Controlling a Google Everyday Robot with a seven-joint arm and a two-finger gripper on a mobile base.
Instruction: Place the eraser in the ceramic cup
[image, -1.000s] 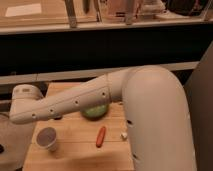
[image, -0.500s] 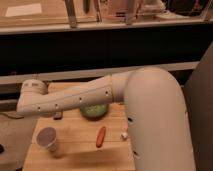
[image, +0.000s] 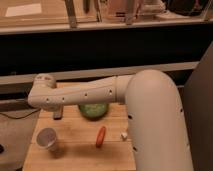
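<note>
The ceramic cup (image: 47, 137) is white with a greyish inside and stands upright at the table's front left. My arm reaches from the right across the table, and its rounded end (image: 42, 91) is above the table's back left. My gripper (image: 57, 111) sits under that end, mostly hidden by the arm. A small dark oblong piece (image: 57, 115), which looks like the eraser, shows just below the arm, behind and slightly right of the cup. It lies on the table, not in the gripper.
A green bowl (image: 93, 110) is half hidden under the arm at mid table. An orange-red oblong thing (image: 101, 136) and a small white piece (image: 123, 135) lie on the wooden table (image: 75, 155). A dark counter wall stands behind.
The arm's left end has moved a little to the right and up. The dark piece, the cup and the bowl have stayed where they were.
</note>
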